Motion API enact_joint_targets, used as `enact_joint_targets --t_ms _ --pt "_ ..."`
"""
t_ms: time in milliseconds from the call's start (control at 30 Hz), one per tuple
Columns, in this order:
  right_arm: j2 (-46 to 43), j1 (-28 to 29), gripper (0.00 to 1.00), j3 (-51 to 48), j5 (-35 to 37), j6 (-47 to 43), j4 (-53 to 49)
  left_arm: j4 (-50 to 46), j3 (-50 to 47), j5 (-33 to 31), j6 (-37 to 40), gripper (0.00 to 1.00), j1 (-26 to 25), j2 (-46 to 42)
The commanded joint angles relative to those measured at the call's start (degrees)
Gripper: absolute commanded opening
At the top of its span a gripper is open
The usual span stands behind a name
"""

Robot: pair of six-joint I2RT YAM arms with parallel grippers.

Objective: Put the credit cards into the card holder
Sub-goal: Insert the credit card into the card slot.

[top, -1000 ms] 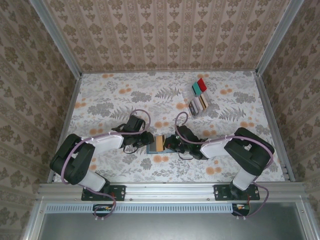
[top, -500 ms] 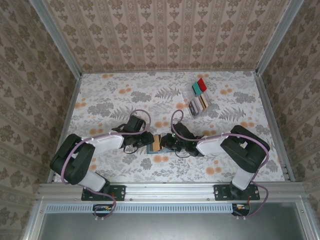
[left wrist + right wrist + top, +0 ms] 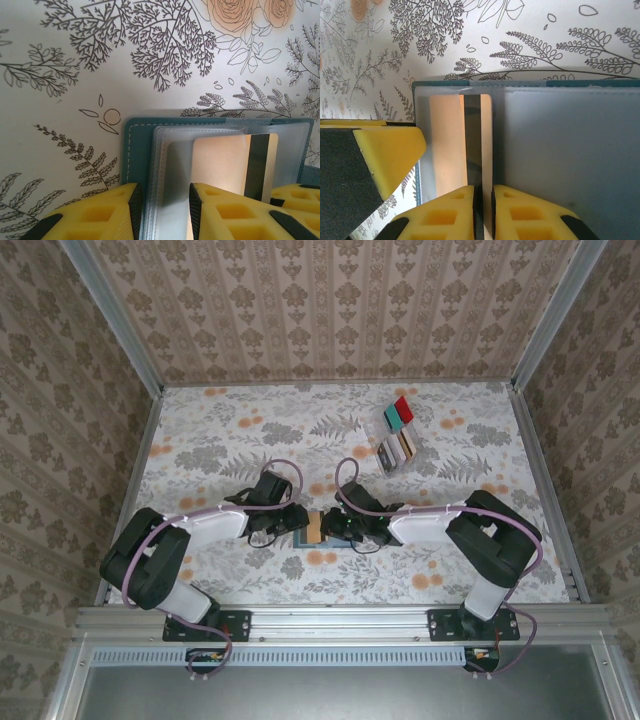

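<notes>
The teal card holder [image 3: 302, 538] lies open on the floral table between my two grippers. Its clear sleeves [image 3: 165, 145] hold a tan credit card [image 3: 220, 160] with a black stripe, most of it inside a sleeve. My left gripper [image 3: 163, 210] is open, its jaws standing apart over the sleeves' left edge, near the teal panel [image 3: 134, 150]. My right gripper [image 3: 483, 210] has its jaws almost together, tips at the striped end of the card [image 3: 447, 140]. From above, the left gripper [image 3: 298, 522] and right gripper [image 3: 333, 528] nearly meet over the card [image 3: 314, 527].
A clear tray [image 3: 399, 412] with red and teal pieces stands at the back right. Just in front of it is a second holder [image 3: 396, 451] with several cards. A finger of my left gripper [image 3: 385, 150] sits close beside the right one. Patterned walls enclose the table.
My right gripper has moved left toward the left gripper, and less of the tan card now shows outside the holder. Its jaws have parted a little. The left arm has stayed still.
</notes>
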Motion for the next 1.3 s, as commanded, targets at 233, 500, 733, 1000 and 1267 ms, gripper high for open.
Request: enact_joint_targets --t_ms 233,500,733,1000,1267 --pt "3.69 0.90 0.16 2.86 -3.94 0.85 1.40 -0.04 -1.02 0.27 -2.02 0.36 -0.47 -0.72" --pt "1.38 0.94 0.24 3.60 -1.49 -0.26 -2.88 0.16 -1.99 -0.50 -2.55 0.35 -0.46 -1.38" --pt "-0.32 0.93 0.27 3.48 1.28 -0.87 -6.47 -0.19 -2.43 -0.88 -2.64 0.35 -0.47 -1.62" --pt "1.77 1.00 0.15 3.81 -1.10 -0.56 -4.61 0.29 -2.61 -0.27 -2.55 0.35 -0.47 -1.57" --pt "3.65 1.13 0.13 4.65 -4.25 0.32 -0.59 0.94 -2.92 -0.05 -3.15 0.35 -0.42 -1.54"
